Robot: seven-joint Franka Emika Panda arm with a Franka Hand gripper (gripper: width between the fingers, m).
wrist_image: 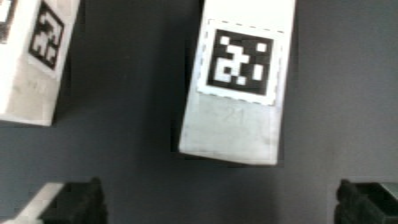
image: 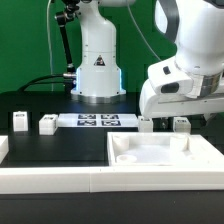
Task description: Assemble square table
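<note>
Gripper (wrist_image: pixel 221 204), one, two-finger, on the Panda arm (image: pixel 185 75): in the wrist view its two dark fingertips (wrist_image: pixel 71 203) stand wide apart with only bare black table (image: pixel 35 104) between them, and nothing is held. In the exterior view the hand hangs low at the right, just past the far edge of the square top (image: pixel 165 155). Square top, one: large, white, lying flat at the near right with its recessed face up, just behind the white rail (image: pixel 50 180) along the near edge. Leg pegs, four plainly counted in the exterior view, all in a far row on the table and well apart from one another: left leg peg (image: pixel 19 122), second leg peg (image: pixel 47 124) beside it, and right leg peg (image: pixel 181 124) under the hand. The fourth small shape below the hand is also a white leg peg. The wrist view shows two white pegs lying lengthwise, each with one black-and-white tag: the central peg (wrist_image: pixel 240 90), just beyond the fingertips, and the edge peg (wrist_image: pixel 32 60), partly cut off. Which of the row these are cannot be told. Marker board (image: pixel 95 121), one, flat, between the second and right pegs. Robot base (image: pixel 97 65), one, far centre.
</note>
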